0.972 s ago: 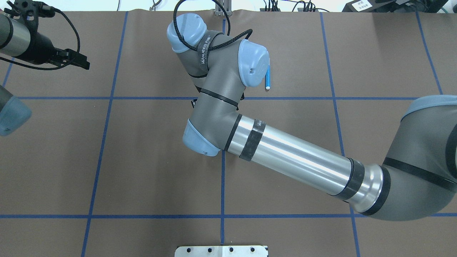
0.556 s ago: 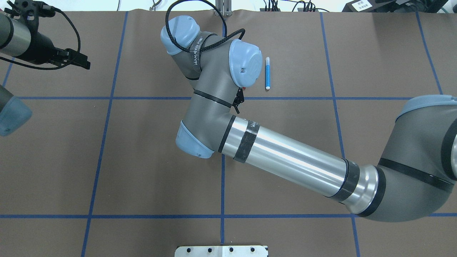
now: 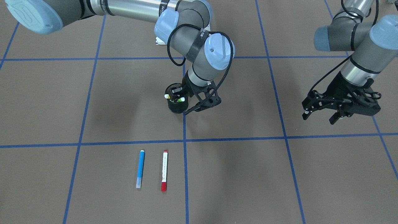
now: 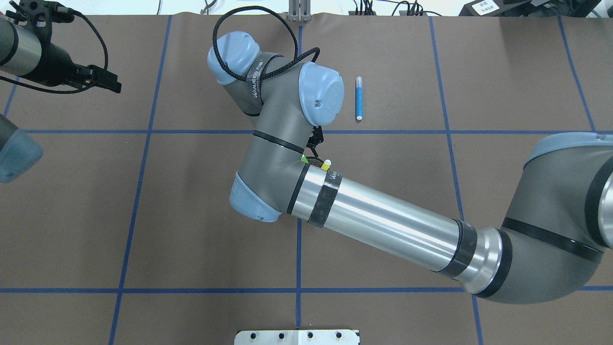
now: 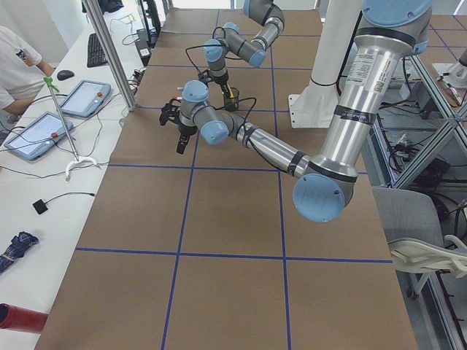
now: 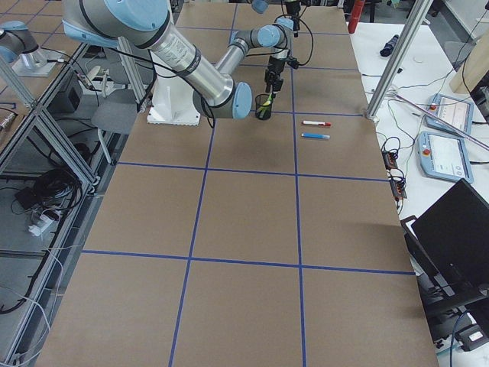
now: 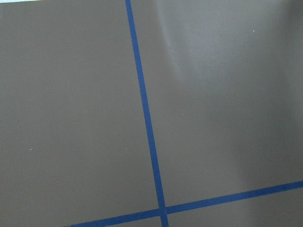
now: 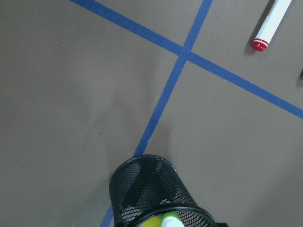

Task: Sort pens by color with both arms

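Front-facing view, mid-frame: centre your right gripper on the yellow pen in the cup; its grip state is unreadable, and the left gripper hangs open.

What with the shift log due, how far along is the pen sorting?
Done: the blue pen and red-capped pen lie side by side on the table. In hand: the right hand hangs at the mouth of the black mesh cup; grip unclear. Remaining: the green pen and yellow pen stand in that cup. The left hand hovers open, empty.
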